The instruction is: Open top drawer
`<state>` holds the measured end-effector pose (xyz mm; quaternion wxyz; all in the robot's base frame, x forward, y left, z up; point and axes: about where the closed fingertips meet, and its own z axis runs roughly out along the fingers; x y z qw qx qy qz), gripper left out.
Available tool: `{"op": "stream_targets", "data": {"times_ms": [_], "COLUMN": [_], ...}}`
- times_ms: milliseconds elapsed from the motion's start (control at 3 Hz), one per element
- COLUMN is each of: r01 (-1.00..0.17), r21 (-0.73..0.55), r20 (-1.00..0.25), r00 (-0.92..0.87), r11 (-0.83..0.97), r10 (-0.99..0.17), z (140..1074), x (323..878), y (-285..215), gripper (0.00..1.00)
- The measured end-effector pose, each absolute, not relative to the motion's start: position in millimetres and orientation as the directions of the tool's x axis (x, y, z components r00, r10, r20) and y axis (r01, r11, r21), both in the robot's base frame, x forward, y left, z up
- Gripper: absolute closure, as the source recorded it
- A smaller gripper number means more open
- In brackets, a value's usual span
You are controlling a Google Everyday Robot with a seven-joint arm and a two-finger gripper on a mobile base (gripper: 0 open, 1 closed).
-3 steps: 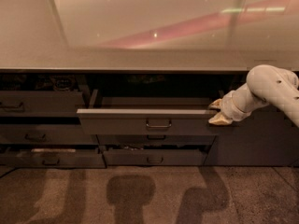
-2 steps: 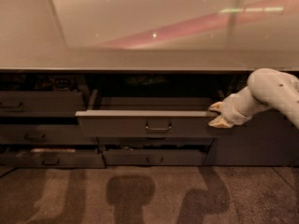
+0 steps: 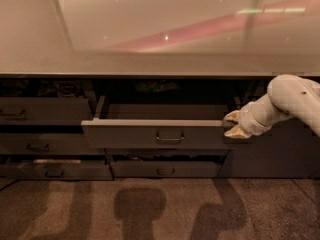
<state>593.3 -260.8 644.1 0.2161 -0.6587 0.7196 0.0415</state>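
The top drawer [image 3: 125,134] is the wide dark grey front in the middle of the cabinet, with a small loop handle [image 3: 169,137] at its centre. It stands pulled partway out, and its side rail and dim inside show behind the front. My gripper [image 3: 234,124] is at the front's right end, reaching in from the right on a white arm [image 3: 287,101]. One pale fingertip [image 3: 231,116] sits at the front's top edge and the other lies lower against its face, so the gripper is shut on that end.
A broad pale countertop [image 3: 160,59] overhangs the drawers. Shorter grey drawer fronts [image 3: 45,111] stack at the left, and another front [image 3: 165,169] lies under the open drawer. A plain dark panel [image 3: 280,156] fills the right. Carpeted floor [image 3: 160,209] carries shadows.
The top drawer has slid slightly further out toward the camera. My gripper has moved a little outward with its right end.
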Motion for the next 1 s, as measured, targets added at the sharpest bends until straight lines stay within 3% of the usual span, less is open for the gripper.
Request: {"op": "stream_targets", "data": {"times_ms": [1000], "r01": [-0.968], "r21": [-0.223], "r20": [-0.365], "r00": [-0.03], "r11": [0.118], "r10": [-0.93], "z": [643.6], "x": [582.0], "y": [-260.9], "gripper": [1.0]}}
